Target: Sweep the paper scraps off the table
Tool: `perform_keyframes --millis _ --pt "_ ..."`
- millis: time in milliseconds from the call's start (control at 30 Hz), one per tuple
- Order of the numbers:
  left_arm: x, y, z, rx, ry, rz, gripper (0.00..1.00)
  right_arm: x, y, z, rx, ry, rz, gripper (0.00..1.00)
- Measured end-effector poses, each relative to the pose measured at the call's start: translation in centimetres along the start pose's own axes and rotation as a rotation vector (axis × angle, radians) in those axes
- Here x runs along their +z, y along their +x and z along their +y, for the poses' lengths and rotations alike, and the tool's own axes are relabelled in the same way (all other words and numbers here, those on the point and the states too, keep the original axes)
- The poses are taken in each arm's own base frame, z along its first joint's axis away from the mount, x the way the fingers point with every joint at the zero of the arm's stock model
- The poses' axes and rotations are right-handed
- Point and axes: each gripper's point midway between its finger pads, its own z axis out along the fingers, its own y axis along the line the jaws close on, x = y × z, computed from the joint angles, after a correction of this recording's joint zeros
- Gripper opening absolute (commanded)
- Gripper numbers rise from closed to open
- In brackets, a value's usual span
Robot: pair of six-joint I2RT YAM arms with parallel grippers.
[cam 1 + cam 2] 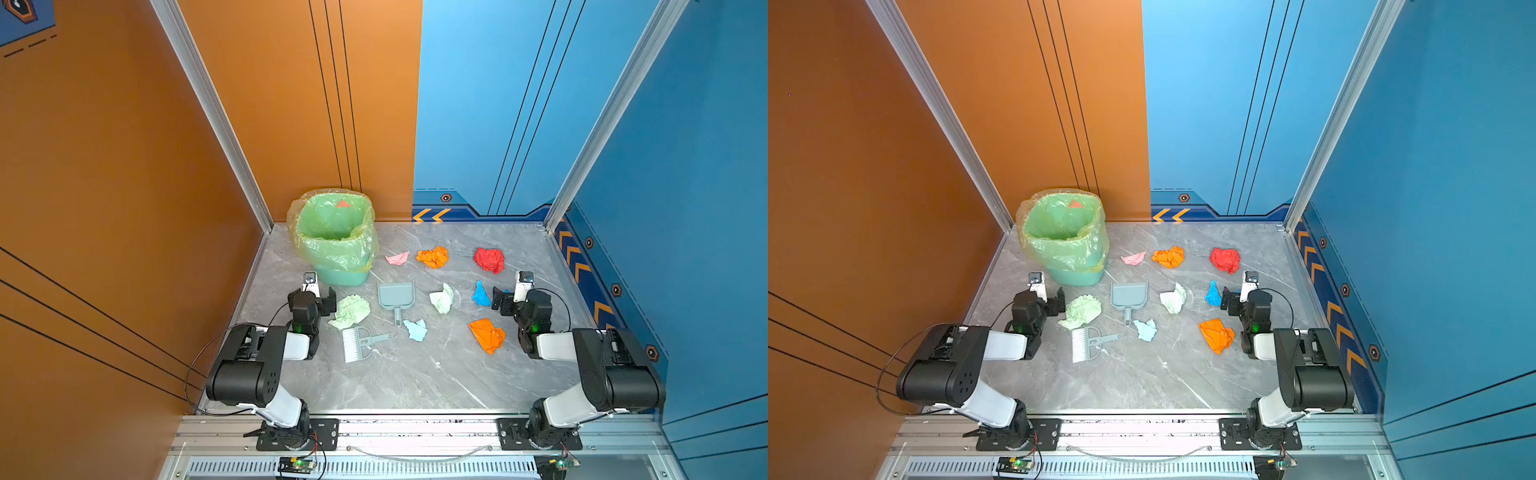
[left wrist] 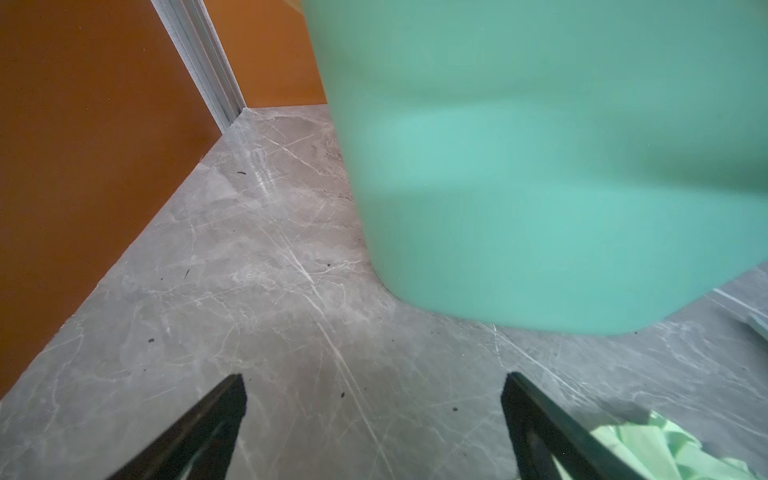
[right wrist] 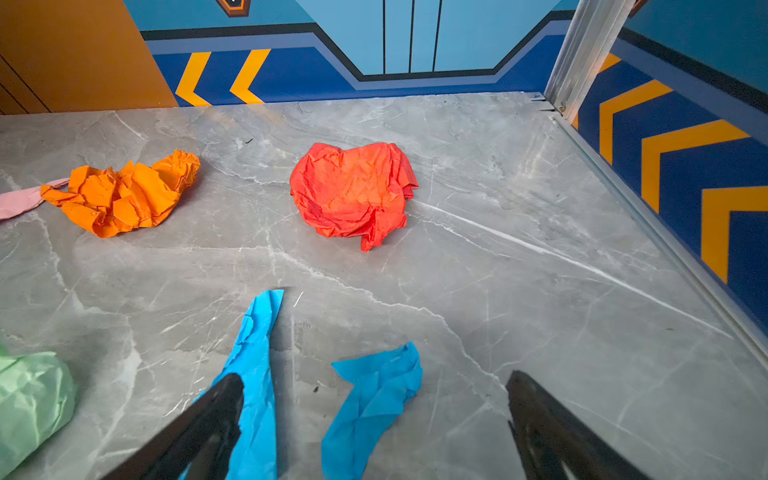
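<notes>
Right wrist: bright blue scrap [image 3: 374,399] partly between spread right fingers [image 3: 208,424].

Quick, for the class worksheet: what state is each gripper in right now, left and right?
Left gripper: open, holding nothing, close to the green bin.
Right gripper: open, holding nothing, the bright blue scrap at its fingertips.

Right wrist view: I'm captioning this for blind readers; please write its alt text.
The open right gripper hangs over bright blue paper on the grey table. Beyond lie a red wad and an orange wad; a pink scrap and a pale green wad are partly in frame.
</notes>
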Motion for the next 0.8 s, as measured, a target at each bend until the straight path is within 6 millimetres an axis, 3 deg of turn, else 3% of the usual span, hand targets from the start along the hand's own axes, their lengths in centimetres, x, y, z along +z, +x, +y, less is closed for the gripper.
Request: perform_keyframes --millis 800 --pt "0.06 0.03 0.07 -0.008 0.014 0.001 0.98 0.0 0.0 0.0 0.0 0.0 0.0 1.0"
